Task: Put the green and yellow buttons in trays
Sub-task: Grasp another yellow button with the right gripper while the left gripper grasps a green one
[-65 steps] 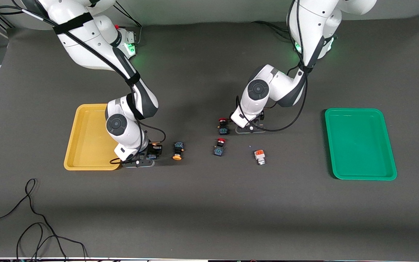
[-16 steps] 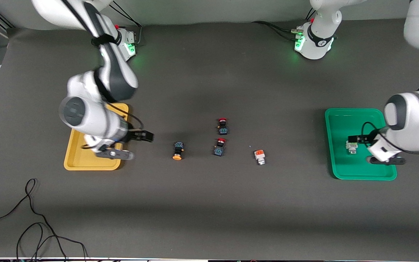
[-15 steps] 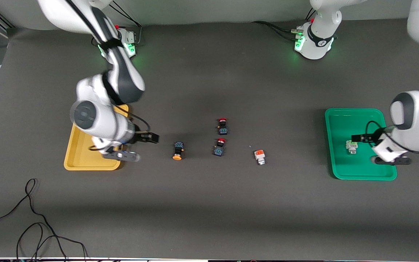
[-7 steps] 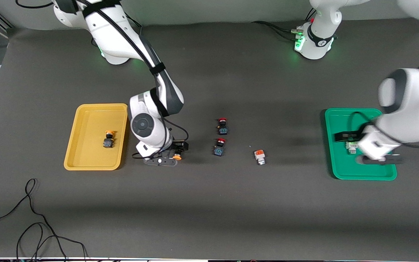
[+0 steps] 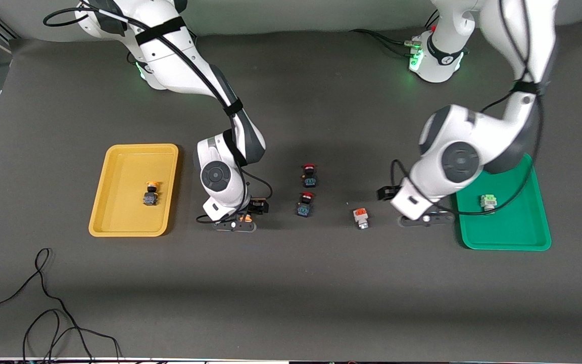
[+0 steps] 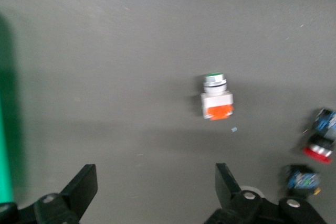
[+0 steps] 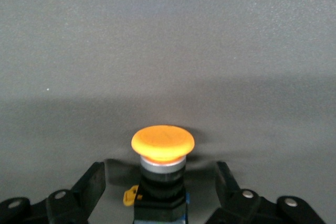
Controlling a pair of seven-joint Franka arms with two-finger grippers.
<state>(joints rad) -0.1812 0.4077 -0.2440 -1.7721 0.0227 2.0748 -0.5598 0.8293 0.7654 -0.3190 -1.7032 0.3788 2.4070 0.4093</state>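
Observation:
My right gripper (image 5: 247, 215) is open and low at the table, its fingers on either side of a yellow-capped dark button (image 5: 244, 218) without touching it. The right wrist view shows the cap (image 7: 163, 144) between the fingers (image 7: 93, 181). Another yellow-capped button (image 5: 150, 193) lies in the yellow tray (image 5: 119, 230). My left gripper (image 5: 403, 206) is open and empty over the table, between the green tray (image 5: 503, 242) and a white-silver button with an orange end (image 5: 360, 217). The left wrist view shows that button (image 6: 217, 98). A white-bodied button (image 5: 488, 202) lies in the green tray.
Two red-capped dark buttons (image 5: 309, 174) (image 5: 305, 203) lie mid-table between the two grippers. They also show in the left wrist view (image 6: 317, 150). Black cables (image 5: 43, 313) lie near the table's front edge at the right arm's end.
My right gripper left a yellow-capped button in the yellow tray and moved to the second one. My left gripper left the white-bodied button in the green tray and moved toward the orange-ended button.

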